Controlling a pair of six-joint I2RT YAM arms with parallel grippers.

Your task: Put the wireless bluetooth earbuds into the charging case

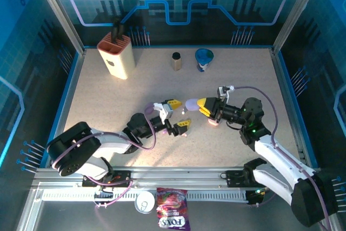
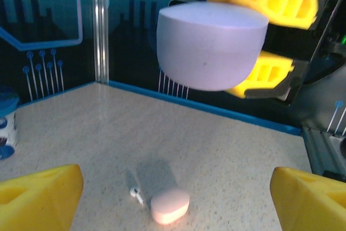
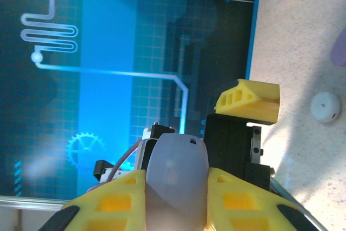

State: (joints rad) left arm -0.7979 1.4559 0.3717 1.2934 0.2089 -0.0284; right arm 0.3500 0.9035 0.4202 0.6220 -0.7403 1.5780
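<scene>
1. Hovering released over the counter (image 2: 232, 150), left hand (image 1: 179, 114) grasps nothing.
2. Below it, white earbud (image 2: 135, 192) lies just beside a pink case (image 2: 169, 205).
3. Farther right, right hand (image 1: 201, 106) is clenched on purple charging case (image 2: 211, 44), held aloft.
4. Step: probably handing the purple case from right hand to left; the next move likely needs the left hand to close on it.
</scene>
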